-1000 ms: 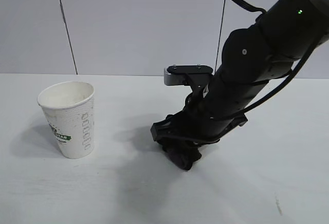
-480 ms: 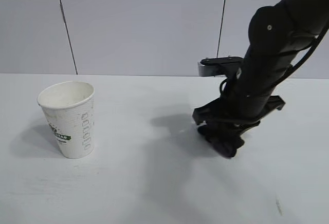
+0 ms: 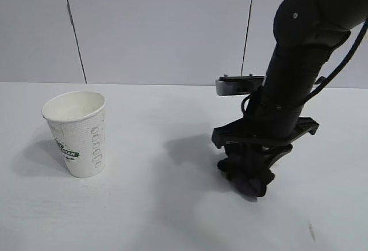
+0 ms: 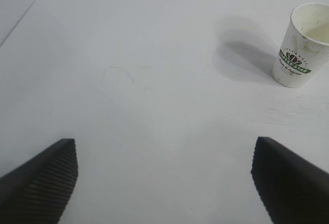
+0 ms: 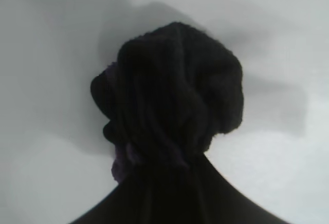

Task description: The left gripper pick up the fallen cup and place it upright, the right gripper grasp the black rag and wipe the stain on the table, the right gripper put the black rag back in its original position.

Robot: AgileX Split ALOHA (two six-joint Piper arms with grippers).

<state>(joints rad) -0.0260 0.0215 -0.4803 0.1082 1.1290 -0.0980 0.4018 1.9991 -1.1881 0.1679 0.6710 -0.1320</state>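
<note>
The surface (image 3: 172,216) shows no stain now, so judge the wiping done. Your right hand (image 3: 248,177) grips the rag (image 3: 246,181) against the right side; set it down flat, then release. The cup (image 3: 77,133) stands upright at left. Left hand (image 4: 164,183) hangs open.

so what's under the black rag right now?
Only white table shows around the black rag, which the right gripper holds low over its own shadow. The patch directly beneath is covered, so any stain there can't be seen.
</note>
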